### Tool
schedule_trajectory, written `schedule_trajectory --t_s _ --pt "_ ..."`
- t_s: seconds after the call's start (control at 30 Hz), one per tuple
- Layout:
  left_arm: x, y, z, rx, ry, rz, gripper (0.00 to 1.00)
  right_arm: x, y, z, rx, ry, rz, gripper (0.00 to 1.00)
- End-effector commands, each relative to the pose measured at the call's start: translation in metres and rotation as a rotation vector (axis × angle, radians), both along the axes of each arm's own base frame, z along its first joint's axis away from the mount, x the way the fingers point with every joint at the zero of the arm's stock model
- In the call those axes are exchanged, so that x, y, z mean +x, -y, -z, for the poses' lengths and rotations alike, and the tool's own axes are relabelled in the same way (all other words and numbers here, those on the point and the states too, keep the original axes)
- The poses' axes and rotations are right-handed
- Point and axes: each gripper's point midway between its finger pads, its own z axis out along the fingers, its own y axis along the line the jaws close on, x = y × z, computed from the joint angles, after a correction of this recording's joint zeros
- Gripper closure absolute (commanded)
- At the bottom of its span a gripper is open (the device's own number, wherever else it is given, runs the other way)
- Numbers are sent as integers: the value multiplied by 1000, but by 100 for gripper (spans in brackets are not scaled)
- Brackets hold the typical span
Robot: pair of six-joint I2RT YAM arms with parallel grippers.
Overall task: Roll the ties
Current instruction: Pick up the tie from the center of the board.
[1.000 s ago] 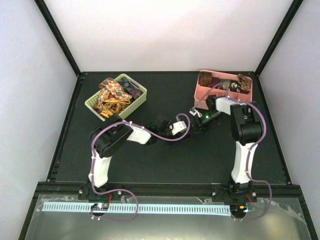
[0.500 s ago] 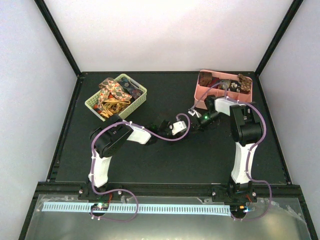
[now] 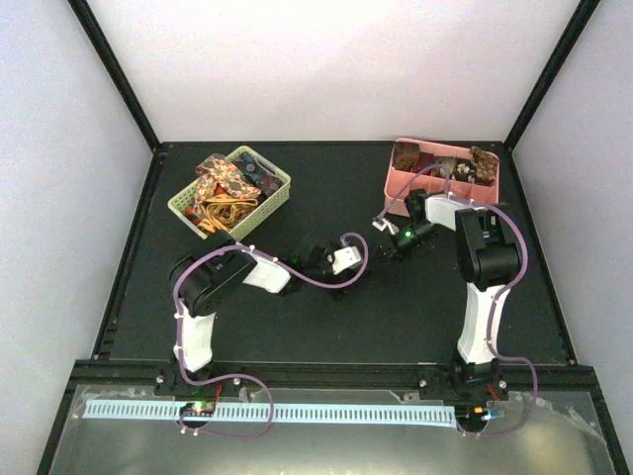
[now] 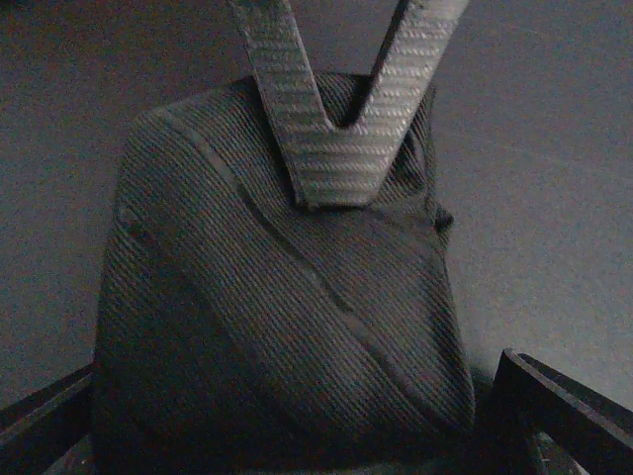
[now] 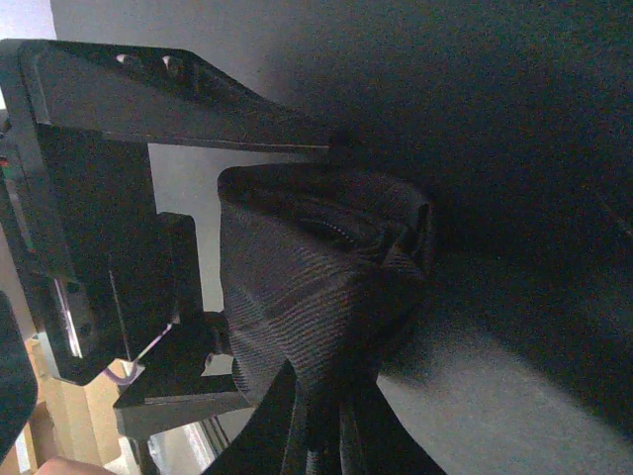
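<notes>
The dark ribbed tie [image 4: 277, 297] lies coiled near the middle of the worktop [image 4: 554, 148]. The right hand [image 5: 287, 267] is clamped on the coil, probably to stop it unrolling. The left hand [image 4: 297, 426] straddles it, fingers wide apart, gripping nothing.

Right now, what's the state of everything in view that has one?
left fingers: open, either side of the dark tie
right fingers: shut on the dark tie
dark tie: rolled, tail loose
green basket: holds unrolled ties
pink bin: holds rolled ties
</notes>
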Motion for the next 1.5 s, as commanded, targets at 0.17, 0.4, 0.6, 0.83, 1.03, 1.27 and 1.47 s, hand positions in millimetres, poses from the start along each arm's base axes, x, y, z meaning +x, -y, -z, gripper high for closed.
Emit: schedule_trajectory --t_s 0.17,0.4,0.6,0.83,1.03,1.27,1.47 --pt "-1 -3 22 31 -21 -5 1 0 -2 -14 34 61 -12 98" --pt "6 16 24 2 4 23 1 -4 -3 -16 44 53 -13 98" --pt "9 16 28 10 -8 11 23 -3 -2 -18 40 60 -12 98" --pt "3 8 19 12 2 6 40 -2 0 -20 20 83 -13 98" --pt "-8 11 -19 -54 -13 37 1 1 4 -25 -10 135 -29 98" --pt "-24 -2 -72 -106 -26 65 1 5 11 -44 -52 237 -65 98" --pt "-26 -44 -113 -105 -55 8 1 7 15 -73 -67 322 -105 98"
